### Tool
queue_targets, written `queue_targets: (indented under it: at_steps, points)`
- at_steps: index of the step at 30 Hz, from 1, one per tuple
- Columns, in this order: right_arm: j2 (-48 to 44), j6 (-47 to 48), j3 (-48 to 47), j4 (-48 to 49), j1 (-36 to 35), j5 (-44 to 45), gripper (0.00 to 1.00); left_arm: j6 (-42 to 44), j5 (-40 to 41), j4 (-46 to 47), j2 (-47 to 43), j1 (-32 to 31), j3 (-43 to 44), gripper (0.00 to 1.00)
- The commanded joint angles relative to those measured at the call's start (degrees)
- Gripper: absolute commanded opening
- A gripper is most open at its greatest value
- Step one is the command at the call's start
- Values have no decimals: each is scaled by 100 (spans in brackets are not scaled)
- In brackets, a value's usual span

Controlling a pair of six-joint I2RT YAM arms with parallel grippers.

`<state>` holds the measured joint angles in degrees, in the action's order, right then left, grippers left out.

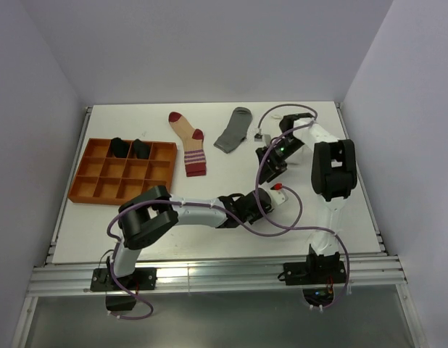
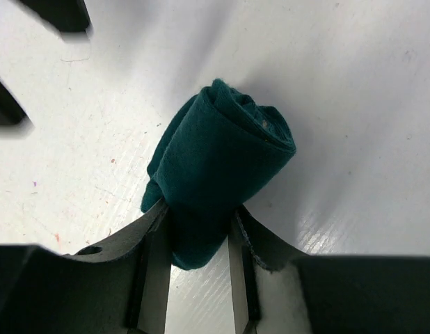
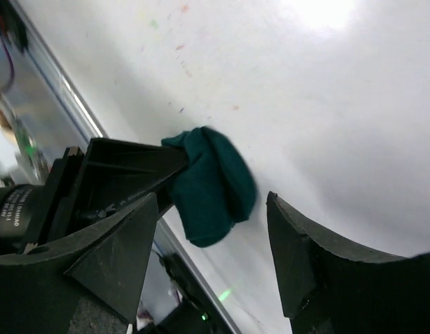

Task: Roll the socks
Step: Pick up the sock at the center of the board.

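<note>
pinching the rolled teal sock (image 2: 222, 160) at its 6 o'clock end with left fingers (image 2: 154, 264), right fingers (image 3: 305, 257) released; risking unrolling, perhaps, through slackening grip.

A white tabletop (image 1: 195, 243) sits boxed in on three sides by a plain, pale back wall (image 1: 209, 51), left wall (image 1: 28, 159) and right wall (image 1: 420, 145). Aluminium rails (image 1: 224, 277) run along its near edge, with a grey surface (image 1: 209, 322) below. Light falls evenly, and faint coloured specks mark the tabletop
</note>
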<state>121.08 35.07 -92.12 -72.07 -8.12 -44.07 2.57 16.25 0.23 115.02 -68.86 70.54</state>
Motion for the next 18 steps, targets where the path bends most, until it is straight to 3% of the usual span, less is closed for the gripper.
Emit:
queue_targets:
  at_steps: [1,8,18]
  points:
    - [-453,-534,-306,421,459,-13,71,-678,-992,-972,486,101,-296,0]
    - [-892,-712,-614,466,1285,-400,70,-1494,-1528,-621,-278,812,-418,0]
    - [-1517,-879,-535,739,1392,-216,70,-2383,-1705,-445,-1779,2261,-752,0]
